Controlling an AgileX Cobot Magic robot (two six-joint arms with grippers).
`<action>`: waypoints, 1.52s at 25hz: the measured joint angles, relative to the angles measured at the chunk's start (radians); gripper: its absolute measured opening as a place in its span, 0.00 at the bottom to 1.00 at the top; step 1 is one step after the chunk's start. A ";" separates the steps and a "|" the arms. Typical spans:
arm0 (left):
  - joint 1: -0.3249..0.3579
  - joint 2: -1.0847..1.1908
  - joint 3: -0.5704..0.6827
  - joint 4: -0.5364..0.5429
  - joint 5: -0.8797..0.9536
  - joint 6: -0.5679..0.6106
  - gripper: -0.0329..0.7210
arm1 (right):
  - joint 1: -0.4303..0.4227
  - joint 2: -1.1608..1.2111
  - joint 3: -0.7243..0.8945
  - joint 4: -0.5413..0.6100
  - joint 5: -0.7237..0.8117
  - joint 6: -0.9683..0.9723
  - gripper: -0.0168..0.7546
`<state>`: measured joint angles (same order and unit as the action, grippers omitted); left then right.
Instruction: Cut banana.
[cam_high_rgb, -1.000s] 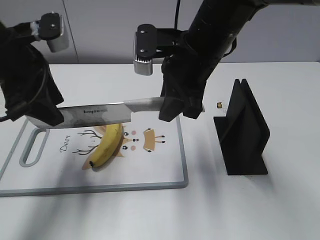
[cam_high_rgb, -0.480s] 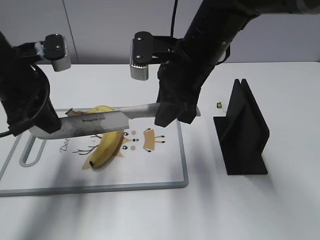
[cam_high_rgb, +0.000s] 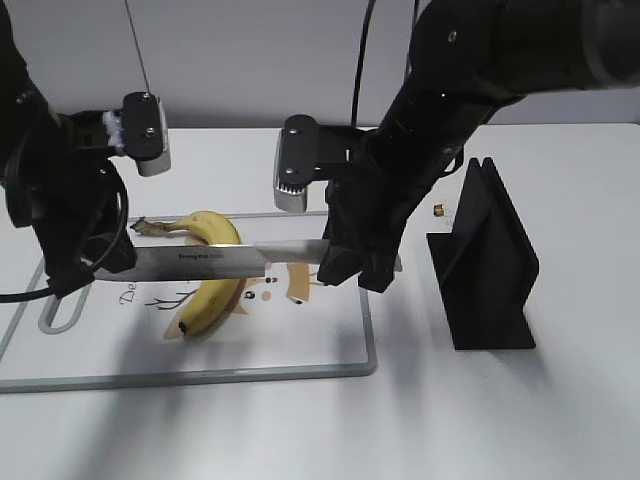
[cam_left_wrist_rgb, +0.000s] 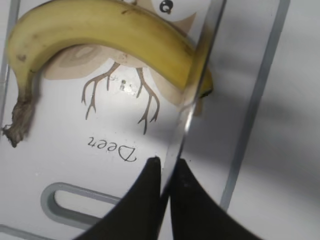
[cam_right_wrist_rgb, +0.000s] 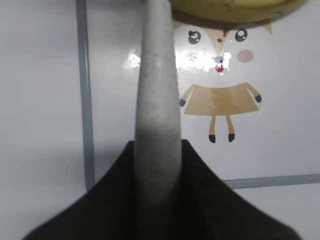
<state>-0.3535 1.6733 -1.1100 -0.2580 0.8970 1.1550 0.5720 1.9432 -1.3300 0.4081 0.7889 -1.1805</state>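
One banana (cam_high_rgb: 205, 285) lies on the one cutting board (cam_high_rgb: 300, 350), left of its deer cartoon, with one knife (cam_high_rgb: 215, 260) across it. The right gripper (cam_high_rgb: 345, 262) clamps the grey handle; the left gripper (cam_left_wrist_rgb: 166, 182) pinches the blade tip. The left wrist view shows the blade's edge against the peel. One black stand (cam_high_rgb: 487, 262) sits right of the board.

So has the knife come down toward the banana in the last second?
Yes. Against the cutting board, the knife has dropped from above the banana to across its middle.
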 joint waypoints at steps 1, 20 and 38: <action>-0.001 0.000 0.000 0.008 -0.005 -0.012 0.08 | 0.000 0.000 0.001 -0.002 -0.010 -0.001 0.23; -0.005 0.003 0.168 -0.004 -0.234 -0.043 0.08 | 0.006 0.078 0.005 -0.029 -0.061 -0.013 0.23; -0.006 0.127 0.157 -0.022 -0.282 -0.040 0.08 | 0.006 0.154 0.003 -0.061 -0.101 -0.002 0.24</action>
<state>-0.3597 1.8000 -0.9533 -0.2802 0.6146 1.1152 0.5781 2.0977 -1.3269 0.3468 0.6876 -1.1820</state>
